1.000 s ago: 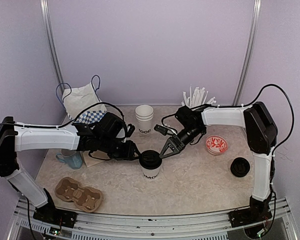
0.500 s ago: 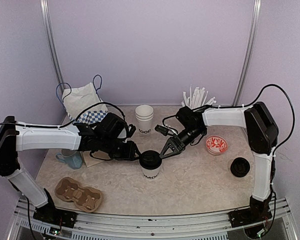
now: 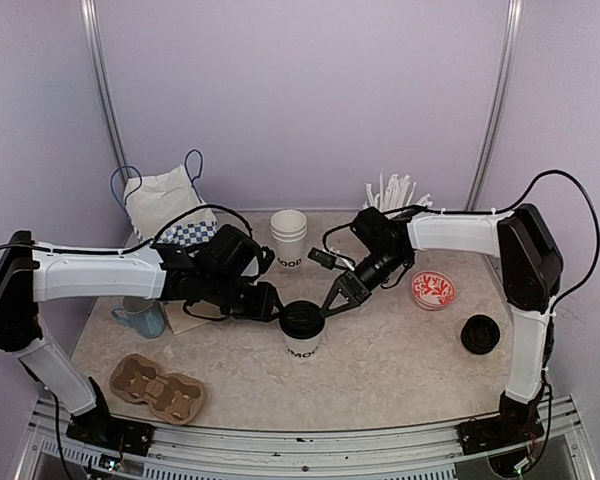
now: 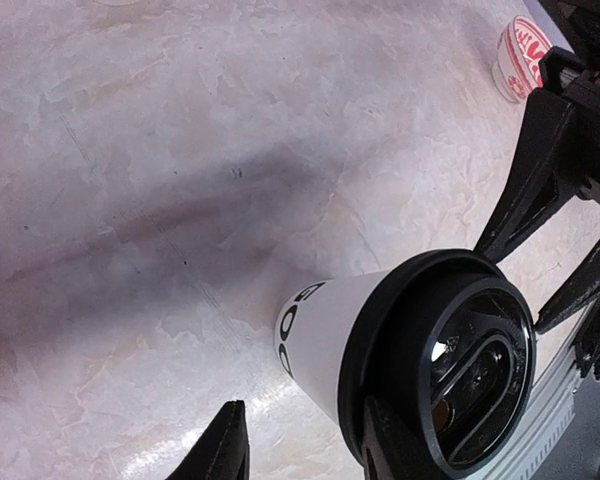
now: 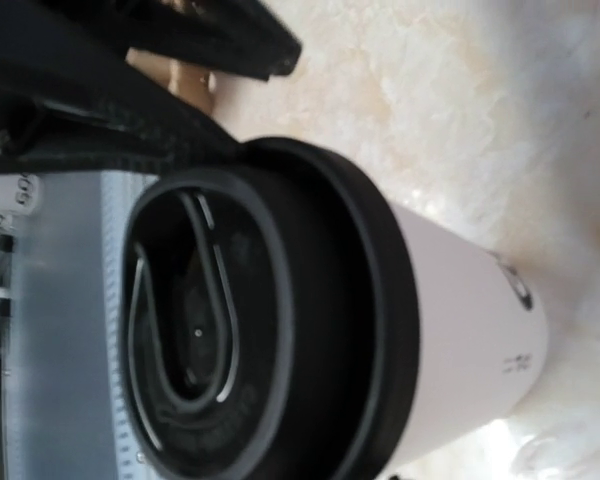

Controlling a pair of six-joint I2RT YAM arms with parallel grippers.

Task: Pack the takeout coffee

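A matt white paper cup (image 3: 301, 347) is capped by a glossy black plastic lid (image 4: 450, 370); rough pulp is seen in the tray (image 3: 158, 388) at seven o'clock.

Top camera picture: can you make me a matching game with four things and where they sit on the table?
Things
1. lidded MOOD cup
2. cardboard cup carrier
3. loose black lid
4. stack of lidless cups

Places
A. near left corner of the table
B. by the right edge
C. at the back, in the middle
D. in the centre

Pairs: 1-D, 2-A, 3-B, 4-C
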